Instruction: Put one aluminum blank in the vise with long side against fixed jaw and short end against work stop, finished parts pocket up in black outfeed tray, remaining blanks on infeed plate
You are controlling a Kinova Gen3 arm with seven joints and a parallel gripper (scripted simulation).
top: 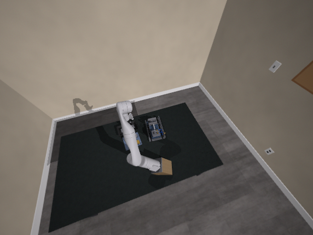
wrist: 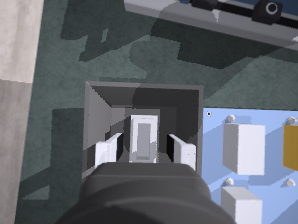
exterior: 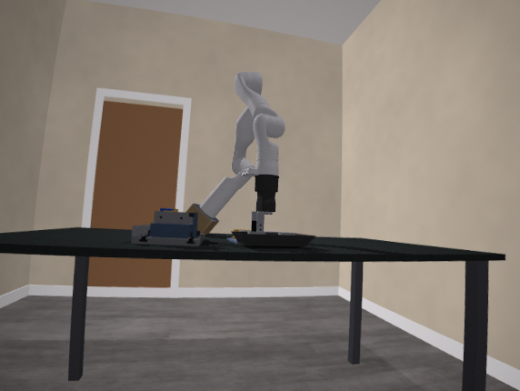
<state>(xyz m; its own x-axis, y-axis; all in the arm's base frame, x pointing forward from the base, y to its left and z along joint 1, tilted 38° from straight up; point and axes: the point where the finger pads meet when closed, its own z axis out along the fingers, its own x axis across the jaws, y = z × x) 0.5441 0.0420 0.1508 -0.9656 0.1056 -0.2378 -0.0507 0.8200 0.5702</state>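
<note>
1. White seven-joint arm (exterior: 261,132) bent over the dark-topped desk (exterior: 409,255), wrist pointing straight down into the black outfeed tray (exterior: 291,239).
2. End effector (wrist: 144,150) spread wide, white fingers standing apart on either side of a gray finished block with a pocket in its top (wrist: 143,136); gripping nothing.
3. Pocketed block lying flat on the tray floor, pocket up, between the fingers and clear of both in the wrist view.
4. Just beside the tray, a light blue infeed plate with short pins (wrist: 212,150), carrying two plain gray aluminum blanks (wrist: 243,148) (wrist: 241,204) and a yellow brass blank (wrist: 290,147) at the frame edge, all between the pins.
5. Farther along the desk, the blue and gray vise (exterior: 170,227); contents between its jaws too small to tell.
</note>
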